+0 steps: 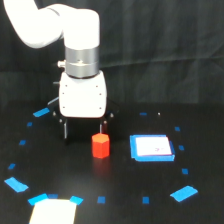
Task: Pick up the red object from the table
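Exterior view, red object [100,145], stubby faceted prism, upright

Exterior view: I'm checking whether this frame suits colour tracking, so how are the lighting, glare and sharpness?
In the exterior view, lighting is dim and the table merges with the black backdrop; the white patch at the bottom edge is blown out; the whole frame is soft, so the pincer fingers blur into the dark; the red object stays vivid and well separated.
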